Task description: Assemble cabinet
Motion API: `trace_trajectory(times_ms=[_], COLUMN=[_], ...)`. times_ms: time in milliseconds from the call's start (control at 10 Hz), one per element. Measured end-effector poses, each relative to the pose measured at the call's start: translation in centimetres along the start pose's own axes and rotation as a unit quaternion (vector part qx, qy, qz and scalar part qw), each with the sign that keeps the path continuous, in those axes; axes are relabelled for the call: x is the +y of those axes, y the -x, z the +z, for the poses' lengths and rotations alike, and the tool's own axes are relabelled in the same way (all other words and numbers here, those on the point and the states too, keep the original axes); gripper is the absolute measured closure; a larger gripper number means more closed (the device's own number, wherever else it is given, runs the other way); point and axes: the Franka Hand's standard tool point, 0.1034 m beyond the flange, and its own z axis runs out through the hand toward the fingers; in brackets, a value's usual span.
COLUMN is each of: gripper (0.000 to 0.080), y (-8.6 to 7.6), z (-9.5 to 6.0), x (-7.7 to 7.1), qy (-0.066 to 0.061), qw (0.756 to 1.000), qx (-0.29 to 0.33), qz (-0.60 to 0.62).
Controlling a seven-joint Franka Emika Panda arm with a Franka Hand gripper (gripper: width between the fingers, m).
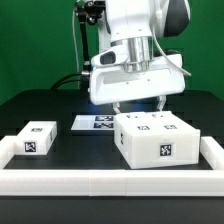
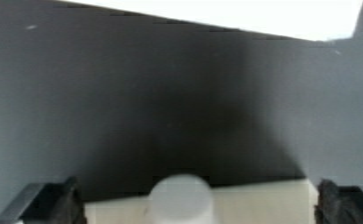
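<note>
Long low white rail (image 1: pixel 110 180) nearest. Behind it: small white tagged block (image 1: pixel 35 140) at exterior view's left, large white boxy plastic cabinet (image 1: pixel 155 140) at right. Gripper (image 1: pixel 140 106) hovers just behind cabinet's far edge, jaws spread, empty. Likely pre-grasp; next needs a squared descent, then a firm close.

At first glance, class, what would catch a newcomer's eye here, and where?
The open gripper hangs just behind the cabinet, the large tagged white box at the exterior view's right. A smaller tagged block sits apart at that view's left, and the marker board lies flat behind, between them.
</note>
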Motion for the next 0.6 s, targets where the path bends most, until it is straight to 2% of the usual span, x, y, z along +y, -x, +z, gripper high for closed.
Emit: trace_trajectory(times_ms=[300, 600], gripper=[0.0150, 0.0150], y=[-0.7, -1.2], z=[1.0, 1.0], x=[0.0, 0.3], qy=[-0.006, -0.005], qw=[1.000, 1.000], qx=[0.000, 0.003], qz=[0.003, 0.004])
